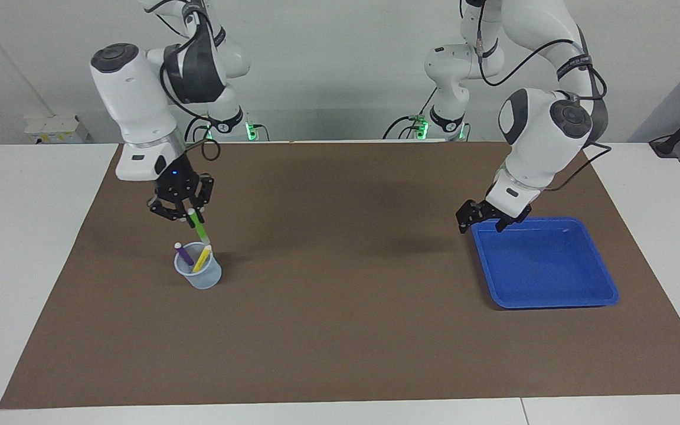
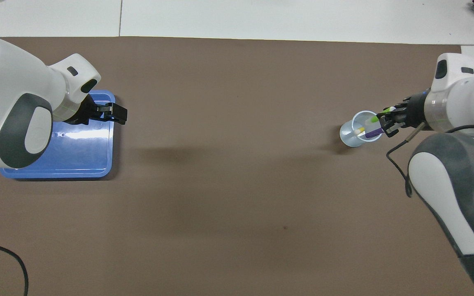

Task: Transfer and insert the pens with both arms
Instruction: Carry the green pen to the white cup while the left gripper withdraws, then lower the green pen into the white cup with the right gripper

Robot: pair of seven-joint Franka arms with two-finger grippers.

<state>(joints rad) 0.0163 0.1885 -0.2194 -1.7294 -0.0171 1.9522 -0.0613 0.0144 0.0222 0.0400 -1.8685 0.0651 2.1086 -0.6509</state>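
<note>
Green pen over the cup, held in my right jaws.

My right gripper [image 1: 189, 216] hangs over the pale-blue cup [image 1: 199, 275] at the right arm's end of the brown mat [image 1: 340, 330], its fingertips clamped on the green pen [image 1: 199, 226], which tilts with its lower end just above the cup's rim. The purple pen [image 1: 184, 254] and yellow pen [image 1: 202, 258] lean inside the cup. My left gripper [image 1: 481, 217] hangs with jaws spread wide and holding nothing, over the edge of the blue tray [image 1: 605, 283] that lies nearest the mat's middle.
</note>
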